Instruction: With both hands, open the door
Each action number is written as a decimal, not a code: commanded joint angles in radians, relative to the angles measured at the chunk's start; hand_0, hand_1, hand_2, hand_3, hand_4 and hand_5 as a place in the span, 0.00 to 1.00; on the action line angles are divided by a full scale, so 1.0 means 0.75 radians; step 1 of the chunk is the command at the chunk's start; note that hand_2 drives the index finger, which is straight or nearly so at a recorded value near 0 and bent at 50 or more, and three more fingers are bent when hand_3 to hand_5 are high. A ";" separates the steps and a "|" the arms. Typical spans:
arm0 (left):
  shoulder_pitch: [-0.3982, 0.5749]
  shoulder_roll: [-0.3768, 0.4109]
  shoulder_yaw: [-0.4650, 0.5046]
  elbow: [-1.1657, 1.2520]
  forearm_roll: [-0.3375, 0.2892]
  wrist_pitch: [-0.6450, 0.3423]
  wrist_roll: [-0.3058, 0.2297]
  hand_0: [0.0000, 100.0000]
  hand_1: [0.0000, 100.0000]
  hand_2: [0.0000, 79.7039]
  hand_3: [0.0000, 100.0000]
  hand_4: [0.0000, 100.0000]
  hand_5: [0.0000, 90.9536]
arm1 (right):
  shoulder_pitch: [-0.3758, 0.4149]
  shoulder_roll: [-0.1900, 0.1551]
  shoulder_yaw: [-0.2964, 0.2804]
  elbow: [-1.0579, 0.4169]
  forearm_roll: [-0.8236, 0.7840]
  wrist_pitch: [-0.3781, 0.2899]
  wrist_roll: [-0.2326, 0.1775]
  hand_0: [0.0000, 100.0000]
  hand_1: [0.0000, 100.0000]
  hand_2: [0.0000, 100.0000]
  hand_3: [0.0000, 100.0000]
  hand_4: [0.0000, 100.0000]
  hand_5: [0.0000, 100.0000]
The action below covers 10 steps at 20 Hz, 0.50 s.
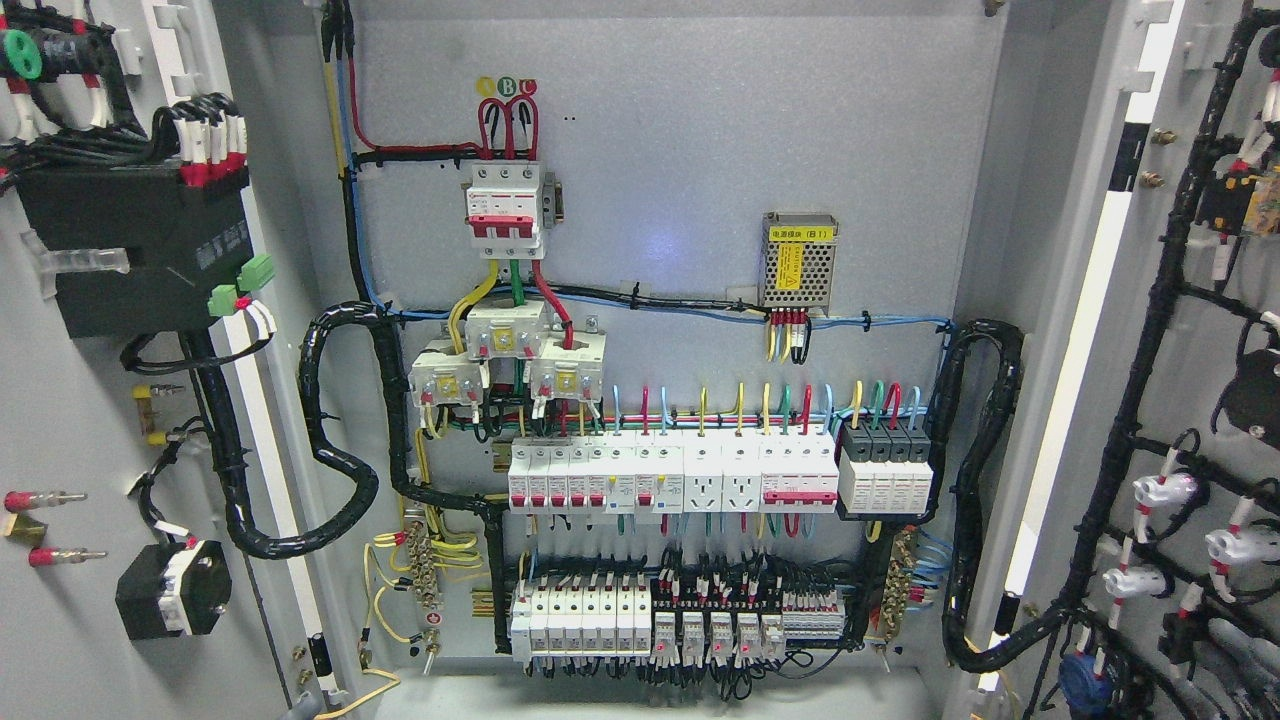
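Note:
An electrical cabinet stands with both doors swung wide. The left door [70, 420] shows its inner face at the picture's left, carrying a black box [140, 240], wired terminals and a round black switch back [170, 590]. The right door [1190, 400] shows its inner face at the right, with black cable looms and white lamp backs [1165, 490]. Between them lies the grey back panel [700, 150] with a red and white main breaker [505, 210], a row of white breakers [670, 475] and a lower terminal row [650, 620]. Only the fingertips of both hands show, at the bottom edge.
A perforated metal power supply [798, 262] with a yellow label sits at the panel's upper right. Thick black corrugated conduits loop from the left door [340, 470] and the right door [985, 480] into the cabinet. The cabinet floor [650, 700] runs along the bottom edge.

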 commanded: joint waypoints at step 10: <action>0.069 0.052 0.229 0.051 0.126 0.000 -0.001 0.00 0.00 0.00 0.00 0.00 0.00 | 0.086 -0.023 -0.052 0.011 -0.025 -0.008 -0.001 0.00 0.00 0.00 0.00 0.00 0.00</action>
